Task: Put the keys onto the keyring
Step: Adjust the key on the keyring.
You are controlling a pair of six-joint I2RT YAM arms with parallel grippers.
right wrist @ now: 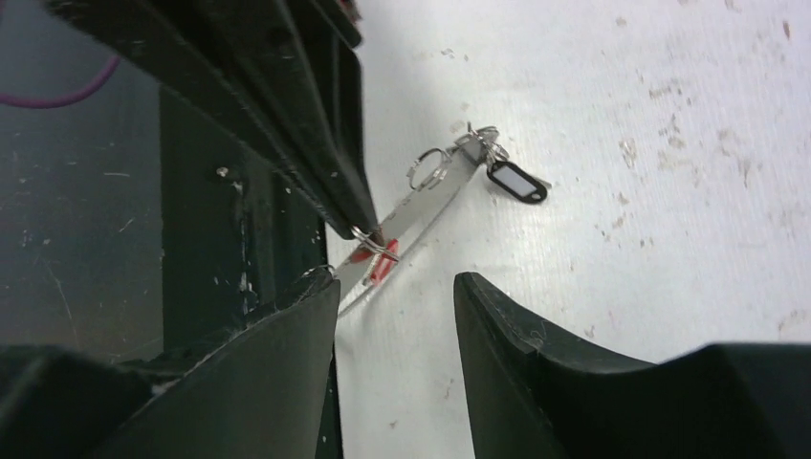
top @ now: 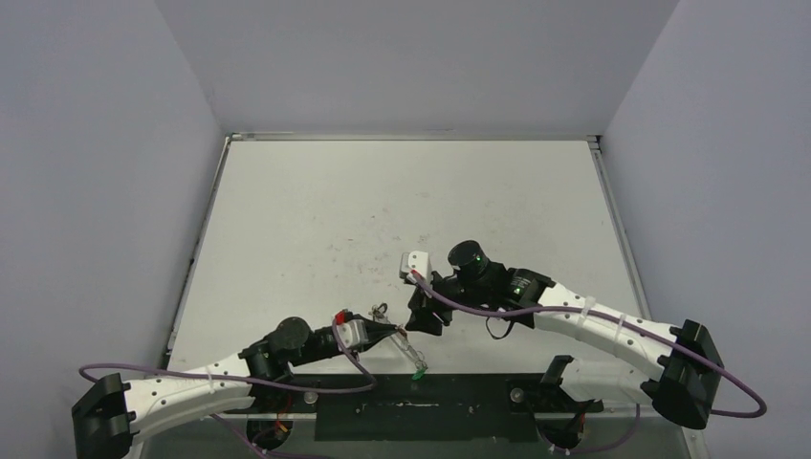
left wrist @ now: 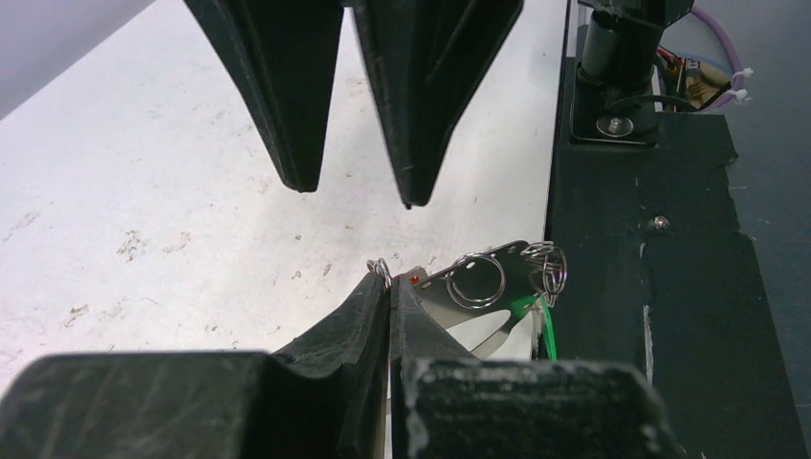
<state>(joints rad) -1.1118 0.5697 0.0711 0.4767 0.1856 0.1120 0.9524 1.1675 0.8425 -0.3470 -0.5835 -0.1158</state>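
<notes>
Left gripper is pinched tight at the bottom centre of its wrist view, holding a small ring at the middle of the keyring. A small split ring sits right at my fingertips. In the top view this is all bottom centre, right at the edge of the black base plate, where the table starts.

Handling, my read: light, thin springy metal, and shiny, so slippery. The little rings dangle and will swing (pinch the flat, not a loose ring, or it pivots). It's not fragile, but it looks thin enough to bend if squeezed hard. Best second hold is probably the flat stretch past the red tag.

Red tag touches the keyring just beside my left pinch. Green tag shows under the ring cluster, lower right of the left wrist view. No key blades are visible, so I can't tell if any key is threaded on yet.

Farther along, a black tag with white label lies by the rings, upper centre of the right wrist view.

Right gripper has its jaws apart at a medium gap with nothing between them. It hovers just beyond the left pinch. The keyring's middle and red tag are just ahead of the finger at lower left of that frame, near it but not in the gap.
</notes>
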